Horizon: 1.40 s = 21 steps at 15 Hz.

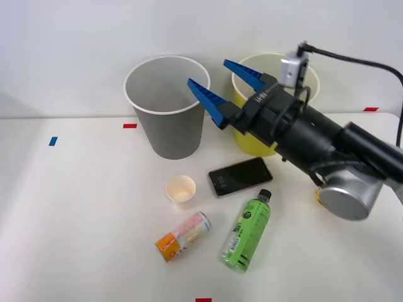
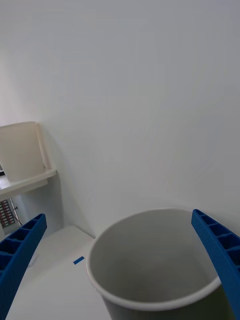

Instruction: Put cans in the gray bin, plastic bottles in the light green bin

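Observation:
The gray bin (image 1: 167, 107) stands at the back of the table, with the light green bin (image 1: 250, 139) to its right, partly hidden by my arm. My right gripper (image 1: 214, 78) hangs open and empty between the two rims, its blue fingertips (image 1: 196, 87) just right of the gray bin's mouth. The wrist view looks across the gray bin's white inside (image 2: 155, 260) with my gripper (image 2: 120, 280) open around it. An orange, pink and cream can (image 1: 183, 236) lies on its side near the front. Right of it lies a green plastic bottle (image 1: 247, 231) with a black cap.
A small cream paper cup (image 1: 181, 189) stands upright in front of the gray bin. A black phone (image 1: 240, 176) lies flat beside it. Red tape (image 1: 130, 126) and blue tape (image 1: 53, 141) mark the white table. A white wall rises behind the bins.

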{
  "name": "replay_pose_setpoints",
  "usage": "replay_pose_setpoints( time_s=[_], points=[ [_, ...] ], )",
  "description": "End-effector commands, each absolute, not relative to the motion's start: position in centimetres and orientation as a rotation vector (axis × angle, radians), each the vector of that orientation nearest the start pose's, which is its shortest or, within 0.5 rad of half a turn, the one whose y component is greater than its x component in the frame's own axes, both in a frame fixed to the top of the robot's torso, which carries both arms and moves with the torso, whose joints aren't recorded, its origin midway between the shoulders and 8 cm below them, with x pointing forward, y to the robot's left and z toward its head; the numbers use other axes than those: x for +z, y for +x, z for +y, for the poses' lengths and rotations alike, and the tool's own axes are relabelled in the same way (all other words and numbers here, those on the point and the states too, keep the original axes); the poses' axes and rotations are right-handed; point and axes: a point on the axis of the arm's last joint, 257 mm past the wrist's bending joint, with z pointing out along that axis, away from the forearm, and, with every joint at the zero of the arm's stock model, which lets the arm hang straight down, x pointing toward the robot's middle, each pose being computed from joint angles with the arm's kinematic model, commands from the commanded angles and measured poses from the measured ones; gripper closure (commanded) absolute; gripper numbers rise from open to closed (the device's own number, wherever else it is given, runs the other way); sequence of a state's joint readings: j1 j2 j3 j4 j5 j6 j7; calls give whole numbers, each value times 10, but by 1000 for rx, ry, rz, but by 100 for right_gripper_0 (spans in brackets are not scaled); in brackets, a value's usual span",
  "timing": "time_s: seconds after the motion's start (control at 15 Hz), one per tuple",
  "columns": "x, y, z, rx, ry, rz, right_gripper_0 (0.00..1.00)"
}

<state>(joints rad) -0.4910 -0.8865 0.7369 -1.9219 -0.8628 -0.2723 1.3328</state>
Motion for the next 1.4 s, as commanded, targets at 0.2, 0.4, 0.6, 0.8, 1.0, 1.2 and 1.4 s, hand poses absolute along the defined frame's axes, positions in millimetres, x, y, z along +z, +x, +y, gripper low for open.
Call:
replay_pose_setpoints(
  time_s=[0.2, 0.4, 0.6, 0.8, 1.0, 1.2, 1.4],
  points=[
    [-32, 400, -103, 900, -358, 1203, 0],
    [-47, 374, -134, 837, -306, 1240, 0],
    [-82, 353, -161, 706, -244, 1283, 0],
    [-118, 336, -193, 594, -117, 1353, 0],
    [-150, 317, -231, 501, 43, 1425, 0],
    [-177, 306, -255, 404, 73, 1469, 0],
    [-199, 307, -271, 314, 120, 1469, 0]
  ],
)
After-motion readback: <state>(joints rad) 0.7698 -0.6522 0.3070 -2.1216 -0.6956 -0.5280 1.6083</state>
